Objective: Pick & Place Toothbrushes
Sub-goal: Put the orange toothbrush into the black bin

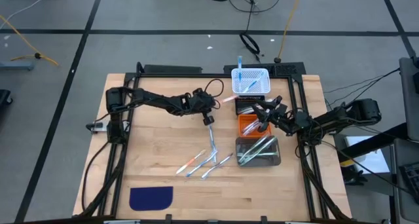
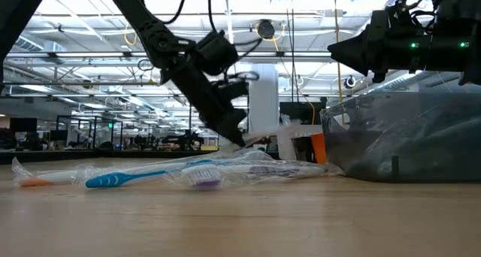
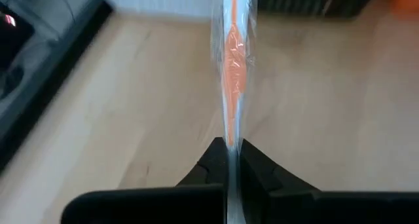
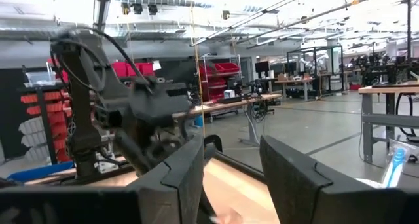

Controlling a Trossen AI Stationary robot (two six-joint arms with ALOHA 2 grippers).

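Observation:
Several wrapped toothbrushes point(image 1: 211, 157) lie flat on the wooden table near its middle, and in the low view they show as a blue one point(image 2: 143, 176) among clear wrappers. My left gripper point(image 1: 216, 105) is shut on another wrapped toothbrush with an orange accent point(image 3: 230, 60), which points toward the bins. My right gripper point(image 1: 263, 116) hovers open over the orange bin point(image 1: 247, 124), and nothing is between its fingers point(image 4: 183, 178). More toothbrushes rest in the white basket point(image 1: 251, 81) and in the clear bin point(image 1: 257, 150). My left gripper pinches the wrapped toothbrush point(image 3: 228, 140) between its two fingertips. The fingers slant down from the table's left and lie along the brush, which passes between them and runs on ahead toward the bins. I cannot tell whether any part of it rests on the table.
A black bin point(image 1: 252, 106) stands between the white basket and the orange bin at the far right. A dark blue cloth patch point(image 1: 150, 198) lies at the near left. Bare wood spreads across the left half of the table point(image 1: 150, 145).

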